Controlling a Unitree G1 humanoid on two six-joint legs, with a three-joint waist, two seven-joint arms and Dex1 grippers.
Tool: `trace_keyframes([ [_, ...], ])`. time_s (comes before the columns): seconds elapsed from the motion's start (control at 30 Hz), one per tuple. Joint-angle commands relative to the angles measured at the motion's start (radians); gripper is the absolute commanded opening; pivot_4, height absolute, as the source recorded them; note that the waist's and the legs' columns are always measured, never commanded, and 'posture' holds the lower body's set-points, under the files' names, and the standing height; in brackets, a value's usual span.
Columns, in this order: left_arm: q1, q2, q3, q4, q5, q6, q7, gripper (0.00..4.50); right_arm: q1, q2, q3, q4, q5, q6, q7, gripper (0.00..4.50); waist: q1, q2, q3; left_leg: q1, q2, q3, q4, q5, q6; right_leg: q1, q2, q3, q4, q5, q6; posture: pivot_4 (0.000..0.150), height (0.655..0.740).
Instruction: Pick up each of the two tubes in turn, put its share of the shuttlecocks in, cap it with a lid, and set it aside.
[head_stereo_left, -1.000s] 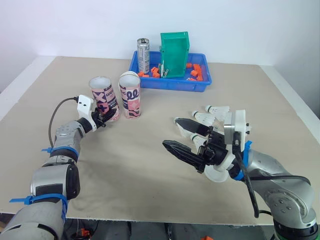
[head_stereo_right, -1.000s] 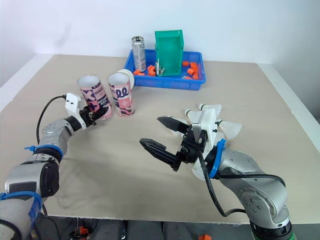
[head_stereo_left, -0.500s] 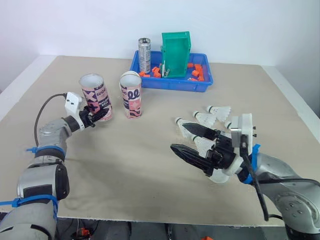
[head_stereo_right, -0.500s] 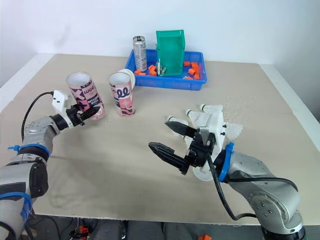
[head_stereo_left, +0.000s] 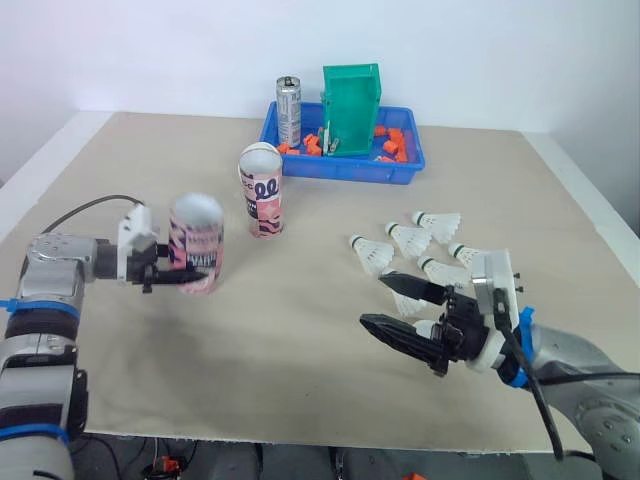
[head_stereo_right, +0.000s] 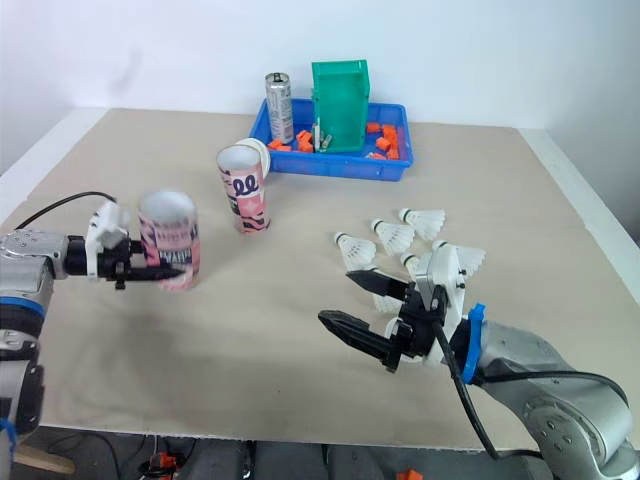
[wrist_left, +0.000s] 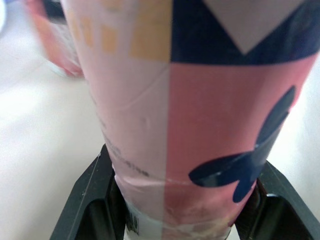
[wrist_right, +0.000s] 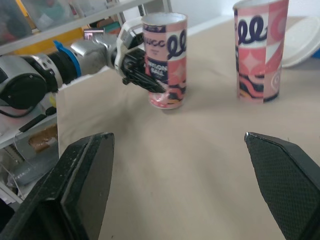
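My left gripper is shut on a pink patterned tube, low on its wall. The tube stands upright with its mouth open, at the table's left, at or just above the surface. The second pink tube stands farther back, with a white lid lying behind it. Several white shuttlecocks lie on the table at the right. My right gripper is open and holds nothing, just in front of the shuttlecocks. The right wrist view shows both tubes, the held one and the standing one.
A blue tray at the back holds a green bin, a metal can and small orange parts. Bare table lies between the two grippers.
My left gripper has carried the tube away from the second tube, toward the front left. My right gripper has drawn back toward the front right, uncovering the shuttlecocks.
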Motion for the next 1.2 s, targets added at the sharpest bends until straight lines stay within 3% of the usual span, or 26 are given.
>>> trace_keyframes([
  [0.03,0.004,0.047,-0.068,-0.061,0.021,-0.049,-0.016,2.22,0.060,0.008,-0.040,-0.046,-0.019,-0.018,-0.031,4.50,0.000,0.001,0.000,0.001,0.000,0.001,0.000,0.000,0.000,0.000,0.000,0.000,0.000,0.000,-0.001,0.150,0.7362],
  [0.43,0.026,0.054,-0.148,-0.240,-0.093,-0.031,-0.016,2.22,0.145,0.146,-0.004,-0.041,-0.169,-0.019,-0.308,4.50,0.000,0.001,0.000,0.001,0.001,0.002,0.001,0.001,0.001,0.000,0.000,0.000,0.000,0.001,-0.001,0.150,0.7362],
  [1.17,0.066,0.208,-0.293,-0.356,-0.115,0.040,-0.016,2.22,0.013,0.256,0.184,0.130,-0.546,-0.081,-0.362,4.50,-0.001,0.001,0.000,0.001,0.001,0.003,0.001,0.001,0.001,-0.001,0.000,0.000,0.001,0.001,-0.002,0.150,0.7362],
  [1.2,0.068,0.213,-0.298,-0.354,-0.111,0.035,-0.016,2.21,0.002,0.264,0.189,0.141,-0.562,-0.083,-0.371,4.24,-0.002,0.001,0.000,0.001,0.002,0.003,0.001,0.001,0.001,-0.001,0.000,0.000,0.001,0.001,-0.002,0.150,0.7362],
])
